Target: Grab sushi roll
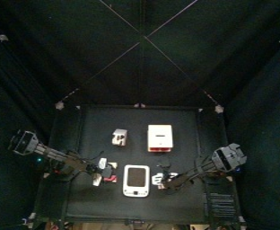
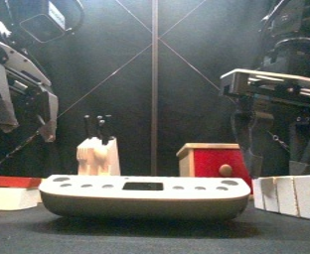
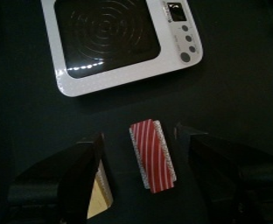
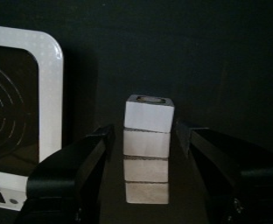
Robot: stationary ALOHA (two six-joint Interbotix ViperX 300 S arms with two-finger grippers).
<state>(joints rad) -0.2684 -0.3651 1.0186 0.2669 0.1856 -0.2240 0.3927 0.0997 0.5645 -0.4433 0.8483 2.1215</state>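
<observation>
A small black table [image 1: 193,121] is seen from above, with a flat white rounded plastic device [image 1: 135,180] near its front edge. The sushi roll [image 4: 149,145], a stubby white blocky piece, is lying on the table just beside the device on the right. It is straddled by the right gripper [image 4: 145,131], whose jaws are held apart on either side; contact cannot be told. On the device's other side, a red-and-white striped oblong piece [image 3: 154,154] is flanked by the left gripper [image 3: 143,140], jaws spread wide and untouching. A white-and-red box [image 1: 163,137] is set further back.
</observation>
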